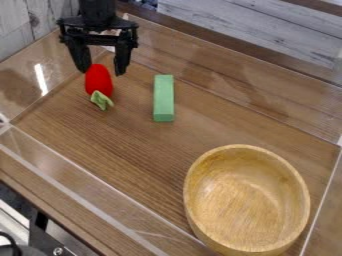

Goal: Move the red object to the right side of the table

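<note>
The red object point(98, 80), a small toy strawberry with its green cap point(100, 99) pointing toward the camera, lies on the left part of the table point(134, 150). My gripper point(99, 60) hangs just above and behind it, pointing down, with its two black fingers point(78, 58) spread wide to either side of the strawberry's far end. Its jaws are open and hold nothing.
A long green block point(163, 97) lies just right of the strawberry. A round wooden bowl point(247, 197) sits at the front right. Low clear acrylic walls point(40, 75) border the table, and a clear folded stand point(70, 30) shows behind the gripper.
</note>
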Robot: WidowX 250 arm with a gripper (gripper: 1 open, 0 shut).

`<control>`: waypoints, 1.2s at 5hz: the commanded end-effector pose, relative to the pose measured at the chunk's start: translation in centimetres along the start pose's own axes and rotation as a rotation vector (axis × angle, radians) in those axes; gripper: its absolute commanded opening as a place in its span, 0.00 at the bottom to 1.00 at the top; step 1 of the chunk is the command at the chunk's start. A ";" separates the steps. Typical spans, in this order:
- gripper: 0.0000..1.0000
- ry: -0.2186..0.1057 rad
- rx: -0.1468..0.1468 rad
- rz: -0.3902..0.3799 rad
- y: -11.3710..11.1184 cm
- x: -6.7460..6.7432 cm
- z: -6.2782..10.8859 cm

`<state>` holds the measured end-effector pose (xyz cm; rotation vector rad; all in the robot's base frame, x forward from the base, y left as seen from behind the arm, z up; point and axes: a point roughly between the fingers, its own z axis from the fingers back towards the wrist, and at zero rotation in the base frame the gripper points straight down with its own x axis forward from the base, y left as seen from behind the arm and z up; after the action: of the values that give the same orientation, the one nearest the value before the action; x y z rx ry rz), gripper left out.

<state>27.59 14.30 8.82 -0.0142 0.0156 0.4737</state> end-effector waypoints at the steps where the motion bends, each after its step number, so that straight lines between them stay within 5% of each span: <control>1: 1.00 -0.061 -0.003 0.052 1.1 1.3 0.6; 2: 1.00 -0.073 -0.009 0.108 2.0 2.0 0.0; 4: 1.00 -0.101 -0.004 0.073 3.1 4.0 0.0; 6: 1.00 -0.116 0.003 0.072 1.4 4.6 0.1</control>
<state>30.28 17.26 7.26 -0.0008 -0.0419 0.5499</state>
